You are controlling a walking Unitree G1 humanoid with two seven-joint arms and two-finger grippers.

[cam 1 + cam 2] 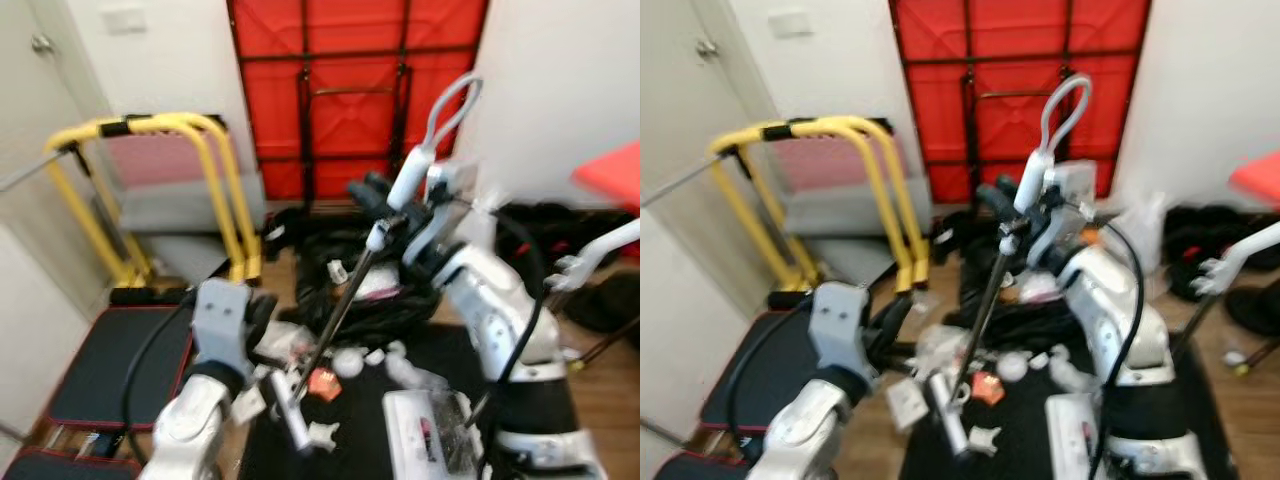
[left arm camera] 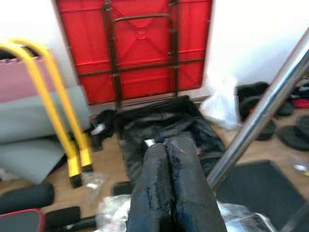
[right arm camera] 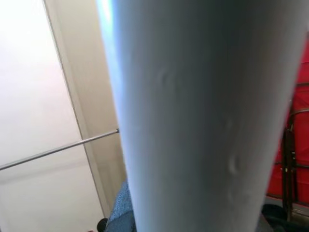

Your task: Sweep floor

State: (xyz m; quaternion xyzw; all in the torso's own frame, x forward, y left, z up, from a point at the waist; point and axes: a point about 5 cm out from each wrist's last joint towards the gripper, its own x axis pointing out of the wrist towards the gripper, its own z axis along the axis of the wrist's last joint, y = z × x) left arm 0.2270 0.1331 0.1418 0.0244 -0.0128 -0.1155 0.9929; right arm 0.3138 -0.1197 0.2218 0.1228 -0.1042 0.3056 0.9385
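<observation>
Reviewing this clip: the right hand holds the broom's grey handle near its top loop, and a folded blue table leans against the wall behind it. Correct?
Not quite. The folded table against the wall is red, not blue; the left eye view shows this plainly, and so does the left wrist view. The rest stands: the right hand holds the broom's grey handle near its top loop.

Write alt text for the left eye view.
The right tool holds a sweeper near its white looped top, its pole slanting down to scraps of litter on a black mat. A red folded table leans against the wall behind.
</observation>
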